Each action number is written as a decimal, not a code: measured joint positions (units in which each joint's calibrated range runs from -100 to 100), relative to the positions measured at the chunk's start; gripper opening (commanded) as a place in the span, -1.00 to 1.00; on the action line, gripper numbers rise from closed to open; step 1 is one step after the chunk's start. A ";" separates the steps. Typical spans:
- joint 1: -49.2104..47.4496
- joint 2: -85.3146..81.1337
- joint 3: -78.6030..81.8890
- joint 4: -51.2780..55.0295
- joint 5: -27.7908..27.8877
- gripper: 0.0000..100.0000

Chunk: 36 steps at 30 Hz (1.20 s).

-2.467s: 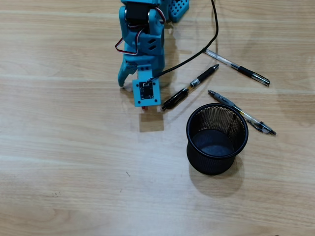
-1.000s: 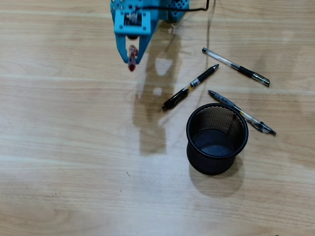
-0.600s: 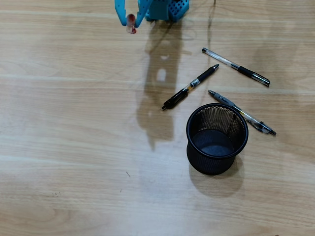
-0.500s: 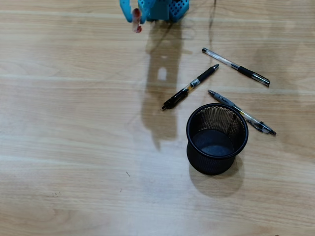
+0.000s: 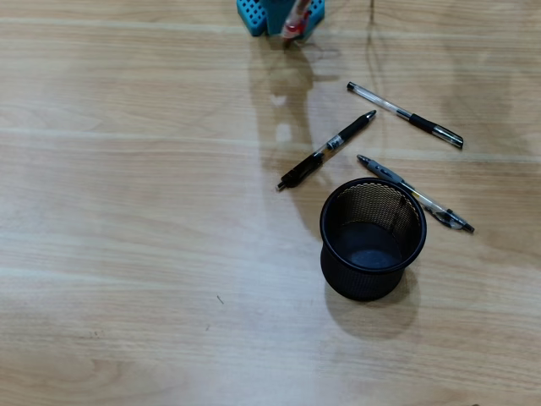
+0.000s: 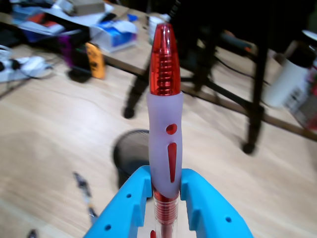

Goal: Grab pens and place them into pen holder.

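Observation:
My blue gripper [image 5: 283, 20] shows only partly at the top edge of the overhead view, shut on the red and clear pen [image 5: 293, 25]. In the wrist view the two blue jaws [image 6: 166, 182] clamp that pen [image 6: 165, 104] on the lower part of its frosted grip, and it stands upright. The black mesh pen holder [image 5: 365, 283] stands upright right of centre and looks empty; it is blurred in the wrist view [image 6: 128, 148]. Three pens lie above and right of it: a black one with a yellowish band [image 5: 325, 150], a clear one with black ends [image 5: 406, 114], and a clear grey one [image 5: 414, 193] beside the rim.
A black cable [image 5: 370, 8] hangs at the top of the overhead view. Beyond the table the wrist view shows dark furniture legs [image 6: 257, 84], a cluttered desk [image 6: 74, 29] and a white cup [image 6: 290, 82]. Bare wooden tabletop [image 5: 135, 254] spreads left of the holder.
The gripper has closed on the red pen, lifted it from beside the black pen, drawn back to the top edge, and in the last half second swung to the right. The other pens and the holder have not moved.

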<state>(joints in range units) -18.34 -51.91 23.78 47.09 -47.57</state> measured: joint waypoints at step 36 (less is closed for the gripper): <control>-2.48 48.26 0.00 -56.97 -3.28 -0.96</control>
<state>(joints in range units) -20.82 -3.65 23.78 -9.88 -50.85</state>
